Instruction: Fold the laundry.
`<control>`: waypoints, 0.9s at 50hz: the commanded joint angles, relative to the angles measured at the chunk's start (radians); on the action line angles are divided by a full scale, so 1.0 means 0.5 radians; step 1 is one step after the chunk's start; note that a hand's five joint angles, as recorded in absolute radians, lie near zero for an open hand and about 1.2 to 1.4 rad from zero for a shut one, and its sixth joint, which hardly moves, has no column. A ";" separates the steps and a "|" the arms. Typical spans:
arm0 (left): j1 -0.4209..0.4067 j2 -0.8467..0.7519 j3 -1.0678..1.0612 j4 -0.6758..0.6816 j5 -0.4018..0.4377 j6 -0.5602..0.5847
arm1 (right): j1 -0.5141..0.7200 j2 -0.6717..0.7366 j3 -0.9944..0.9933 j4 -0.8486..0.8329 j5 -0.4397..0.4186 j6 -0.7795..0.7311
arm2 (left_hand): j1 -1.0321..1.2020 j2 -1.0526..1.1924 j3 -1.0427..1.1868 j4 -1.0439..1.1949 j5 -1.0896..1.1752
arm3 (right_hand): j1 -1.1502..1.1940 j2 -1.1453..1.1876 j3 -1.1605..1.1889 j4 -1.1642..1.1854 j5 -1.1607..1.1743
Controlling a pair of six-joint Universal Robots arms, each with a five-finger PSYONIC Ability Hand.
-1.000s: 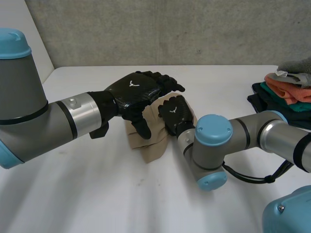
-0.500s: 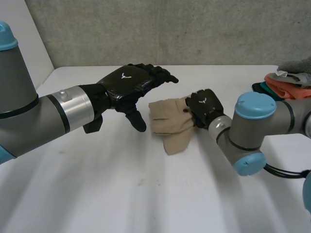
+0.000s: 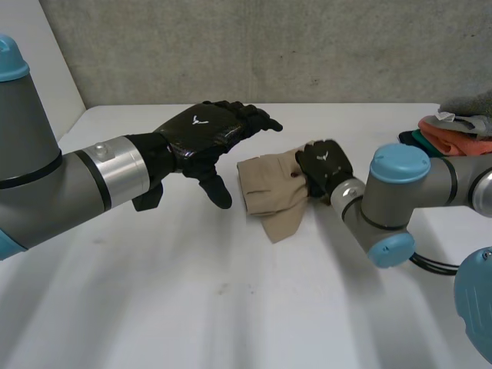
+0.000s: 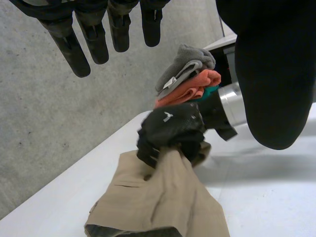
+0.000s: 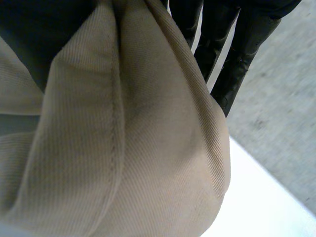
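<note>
White worktop (image 3: 192, 307), grey wall (image 3: 307, 46). Folded tan garment (image 3: 269, 192) clamped in right hand (image 3: 324, 165) fingers; left hand (image 3: 204, 134) fingers extended, holding nothing. Stacking probably remains.

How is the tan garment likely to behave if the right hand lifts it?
Probably floppy: the tan garment bunches into soft creases where the right hand grips its edge. Its loose flap would likely droop and unfold. It looks thin, so probably light.

Left hand (image 4: 274, 74), fingers straight, hovers over a folded tan twill garment (image 4: 158, 197) that the right hand (image 4: 170, 129) clutches.
</note>
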 commanded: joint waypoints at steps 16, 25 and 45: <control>0.022 0.024 0.006 0.000 0.000 -0.021 | -0.489 -0.331 -0.475 -0.790 -0.149 0.248 | 0.068 0.046 0.021 0.042 0.011 | 0.887 0.434 0.526 0.471 0.689; 0.019 0.024 0.006 0.000 0.000 -0.049 | -0.900 -0.279 -0.766 -0.624 -0.458 0.497 | 0.068 0.046 0.021 0.042 0.011 | 0.887 0.434 0.526 0.471 0.689; 0.019 0.024 -0.018 0.000 0.000 -0.049 | -1.683 0.129 -0.580 -0.526 -1.290 1.261 | 0.068 0.046 0.021 0.042 0.011 | 0.887 0.434 0.526 0.471 0.689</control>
